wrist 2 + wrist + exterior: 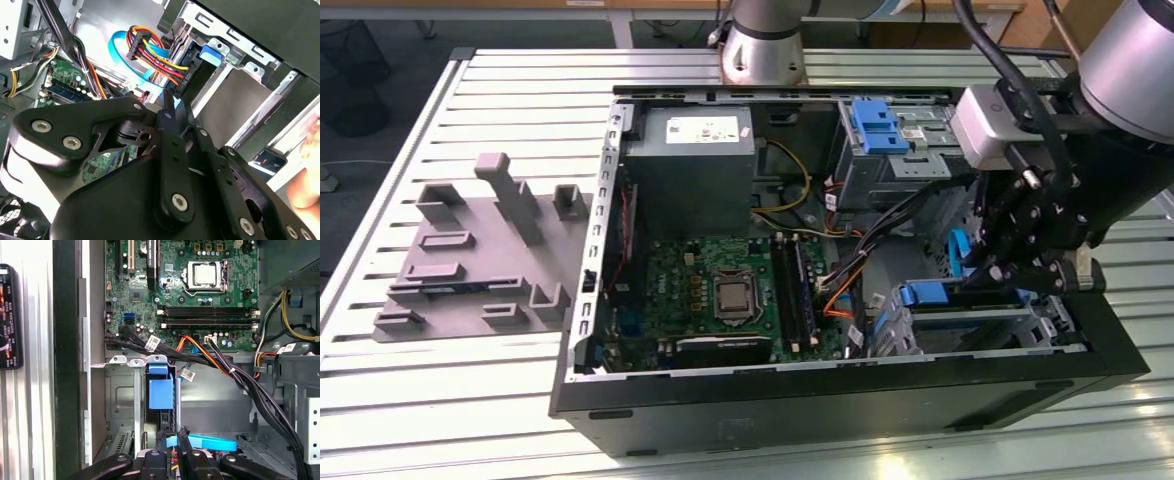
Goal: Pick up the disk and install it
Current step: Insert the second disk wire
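– Slatted metal table (pixel 480 400) under everything, right? What sits closest on it?

– An open computer case (pixel 854 400) lying on its side, its black wall nearest in the exterior view. Just behind that wall, at the exterior view's right, stands a metal drive cage (pixel 987 335).

– And the disk?

– The disk (pixel 161 390) is inside that cage, standing on edge. Its blue plastic ends and some of its dark body show; the rest is hidden by the cage walls.

– Where's the gripper?

– The gripper (pixel 172 432) hangs down into the case right at the cage. Its two black fingers (pixel 163 440) are slightly apart with nothing between them, and their tips are just beside the disk's blue end. I cannot tell whether they touch it.

– What lies beyond?

– A bundle of coloured cables (pixel 220 365) runs past the cage, and a flat blue cable (pixel 210 443) lies near the fingers. Next comes the green circuit board (pixel 720 290) in the middle of the case. Behind it is a large grey box (pixel 694 160) with a small white sticker. Beside that, in the upper bay, sits a bare blue bracket (pixel 874 125).

– Anything outside the case?

– A grey tray (pixel 467 250) with raised blocks lies on the table at the exterior view's left. The arm's base (pixel 763 45) stands behind the case.
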`<state>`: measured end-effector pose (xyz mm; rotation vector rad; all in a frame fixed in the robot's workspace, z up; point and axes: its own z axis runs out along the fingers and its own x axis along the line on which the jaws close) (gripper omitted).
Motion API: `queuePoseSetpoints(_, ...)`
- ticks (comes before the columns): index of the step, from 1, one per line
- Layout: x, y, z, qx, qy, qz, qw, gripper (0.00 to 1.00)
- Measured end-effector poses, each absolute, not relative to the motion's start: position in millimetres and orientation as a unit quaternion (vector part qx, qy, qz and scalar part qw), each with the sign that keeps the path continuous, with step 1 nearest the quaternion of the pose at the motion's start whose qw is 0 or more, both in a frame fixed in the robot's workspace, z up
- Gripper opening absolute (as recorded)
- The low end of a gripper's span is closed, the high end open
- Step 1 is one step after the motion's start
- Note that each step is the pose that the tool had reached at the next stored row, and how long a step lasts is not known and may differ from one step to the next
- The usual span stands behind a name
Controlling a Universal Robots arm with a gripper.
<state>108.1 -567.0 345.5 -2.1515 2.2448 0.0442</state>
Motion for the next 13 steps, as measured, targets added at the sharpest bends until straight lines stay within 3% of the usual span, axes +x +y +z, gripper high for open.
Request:
queuePoseSetpoints(3,108.1,-566.9,345.5,-0.692,0.722,0.014,0.016,0.22)
queuePoseSetpoints(6,108.1,-566.9,345.7,-0.692,0.722,0.014,0.016,0.11)
queuePoseSetpoints(13,108.1,-566.9,346.4,-0.692,0.722,0.014,0.016,0.11)
